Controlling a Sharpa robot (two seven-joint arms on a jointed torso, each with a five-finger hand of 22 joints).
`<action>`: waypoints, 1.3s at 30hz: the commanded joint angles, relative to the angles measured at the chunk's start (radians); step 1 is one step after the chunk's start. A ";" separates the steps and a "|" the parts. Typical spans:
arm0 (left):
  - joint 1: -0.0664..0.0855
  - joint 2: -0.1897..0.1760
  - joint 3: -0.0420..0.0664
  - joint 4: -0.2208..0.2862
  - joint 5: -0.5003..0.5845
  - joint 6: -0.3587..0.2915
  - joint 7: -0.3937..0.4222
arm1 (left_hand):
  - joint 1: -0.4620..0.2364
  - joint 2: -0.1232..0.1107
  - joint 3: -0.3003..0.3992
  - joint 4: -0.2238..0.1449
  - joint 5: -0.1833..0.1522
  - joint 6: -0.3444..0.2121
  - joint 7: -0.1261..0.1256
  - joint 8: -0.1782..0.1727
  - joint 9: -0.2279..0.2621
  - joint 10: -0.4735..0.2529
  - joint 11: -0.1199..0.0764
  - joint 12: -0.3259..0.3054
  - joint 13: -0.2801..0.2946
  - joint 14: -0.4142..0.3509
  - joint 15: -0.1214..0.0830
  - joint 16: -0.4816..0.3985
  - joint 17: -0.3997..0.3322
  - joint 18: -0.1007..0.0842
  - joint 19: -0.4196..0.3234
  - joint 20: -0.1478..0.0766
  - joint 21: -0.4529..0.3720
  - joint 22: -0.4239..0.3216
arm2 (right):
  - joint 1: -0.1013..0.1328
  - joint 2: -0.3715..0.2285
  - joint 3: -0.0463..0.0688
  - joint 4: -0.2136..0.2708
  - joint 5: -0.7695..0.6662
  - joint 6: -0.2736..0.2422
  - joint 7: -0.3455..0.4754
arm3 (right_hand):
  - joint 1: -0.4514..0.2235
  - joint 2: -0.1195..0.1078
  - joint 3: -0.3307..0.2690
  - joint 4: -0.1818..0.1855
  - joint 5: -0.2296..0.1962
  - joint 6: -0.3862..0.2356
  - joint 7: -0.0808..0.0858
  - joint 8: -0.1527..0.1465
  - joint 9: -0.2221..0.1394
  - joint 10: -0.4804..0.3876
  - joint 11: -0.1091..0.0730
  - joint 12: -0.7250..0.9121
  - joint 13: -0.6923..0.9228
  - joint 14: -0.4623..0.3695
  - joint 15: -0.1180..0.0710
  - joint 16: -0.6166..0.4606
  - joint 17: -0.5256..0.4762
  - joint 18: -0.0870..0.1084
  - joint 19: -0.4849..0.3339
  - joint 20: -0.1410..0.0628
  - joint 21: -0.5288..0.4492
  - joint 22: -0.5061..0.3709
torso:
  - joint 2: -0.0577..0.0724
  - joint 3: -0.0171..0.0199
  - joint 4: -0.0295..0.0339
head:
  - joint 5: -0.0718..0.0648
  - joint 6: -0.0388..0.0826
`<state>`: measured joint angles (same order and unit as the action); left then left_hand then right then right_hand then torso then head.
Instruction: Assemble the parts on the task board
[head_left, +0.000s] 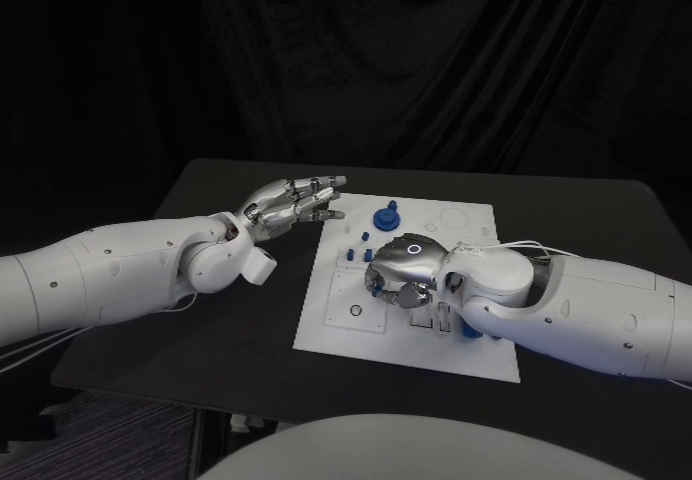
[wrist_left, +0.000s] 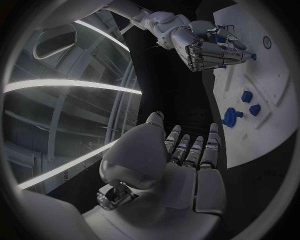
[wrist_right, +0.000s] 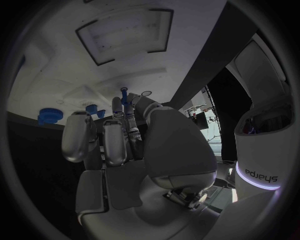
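My right wrist cam shows the peg (wrist_right: 125, 95) pinched in my right hand (wrist_right: 119, 137), long axis pointing off my fingertips at the board (wrist_right: 81, 85). Head cam shows its blue end between that hand's fingertips. Left hand (head_left: 293, 206) hovers spread, empty, beside the board.

The right hand (head_left: 404, 268) lies over the middle of the task board (head_left: 462, 350) and hides whatever parts sit beneath it — how its fingers grip the thin blue peg (wrist_right: 124, 96) can't be made out. Small blue parts (head_left: 366, 237) beside it are pegs standing on the board.
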<state>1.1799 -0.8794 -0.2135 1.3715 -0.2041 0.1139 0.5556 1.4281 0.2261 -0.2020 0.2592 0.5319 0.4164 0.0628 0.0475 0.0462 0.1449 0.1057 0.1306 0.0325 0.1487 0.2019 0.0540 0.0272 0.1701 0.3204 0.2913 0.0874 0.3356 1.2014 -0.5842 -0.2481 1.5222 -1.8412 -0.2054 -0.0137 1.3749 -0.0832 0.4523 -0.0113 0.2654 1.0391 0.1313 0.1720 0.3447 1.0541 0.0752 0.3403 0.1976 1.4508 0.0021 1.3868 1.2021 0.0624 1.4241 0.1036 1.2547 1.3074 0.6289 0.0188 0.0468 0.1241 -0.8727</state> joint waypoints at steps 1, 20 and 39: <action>-0.003 0.002 0.001 0.001 -0.001 0.015 0.010 | 0.007 0.003 0.001 -0.003 0.003 -0.005 0.001 0.003 0.000 -0.004 0.000 0.005 0.001 0.006 0.004 0.006 0.001 -0.011 0.003 -0.001 0.004 -0.001 | -0.004 0.002 0.001 -0.003 -0.009 0.011 -0.002 | 0.008 0.002 -0.008 0.000 0.002 0.001 0.002 0.000 0.001 0.005 -0.001 -0.004 -0.001 0.007 -0.003 0.001 -0.001 0.008 0.004 0.002 0.002 0.171 | 0.000 0.0003 0.0003 | -0.001 0.000; -0.005 0.003 0.001 -0.001 -0.001 0.020 0.007 | 0.007 0.003 0.001 -0.003 0.003 -0.002 0.003 0.004 0.001 -0.005 -0.001 0.005 0.001 0.006 0.004 0.006 0.001 -0.012 0.003 -0.001 0.004 -0.002 | -0.010 0.014 0.001 -0.018 -0.009 0.023 -0.004 | 0.008 0.002 -0.009 -0.001 0.002 -0.003 0.003 -0.003 0.001 0.004 0.000 -0.007 -0.002 0.006 -0.002 0.000 -0.004 0.008 0.003 0.002 0.000 0.171 | 0.000 0.0003 0.0000 | 0.001 0.000; -0.007 0.003 0.001 -0.004 -0.001 0.023 0.003 | 0.009 0.005 0.002 -0.003 0.003 0.006 0.010 0.006 0.002 -0.006 -0.004 0.005 0.001 0.005 0.005 0.006 0.001 -0.013 0.005 -0.002 0.004 -0.002 | -0.011 0.018 0.001 -0.026 -0.009 0.060 -0.018 | -0.072 -0.026 -0.056 0.065 -0.081 -0.163 -0.017 -0.105 -0.050 -0.120 0.031 -0.071 -0.031 -0.023 0.017 -0.026 -0.054 0.021 -0.033 0.018 -0.069 0.151 | 0.000 0.0004 -0.0001 | 0.001 0.000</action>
<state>1.1748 -0.8774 -0.2135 1.3665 -0.2042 0.1224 0.5504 1.4297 0.2278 -0.2021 0.2592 0.5319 0.4223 0.0687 0.0474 0.0467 0.1429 0.1037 0.1306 0.0322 0.1487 0.2019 0.0540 0.0269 0.1700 0.3204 0.2913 0.0874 0.3340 1.1924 -0.5657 -0.2480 1.4967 -1.8419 -0.1684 -0.0144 1.3093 -0.1075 0.3994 0.0504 0.1812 0.8801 0.1154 0.0704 0.2960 0.9391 0.1077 0.2703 0.1658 1.4337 0.0192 1.3664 1.1512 0.0644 1.3970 0.1198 1.1899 1.3073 0.6286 0.0192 0.0464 0.1260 -0.8727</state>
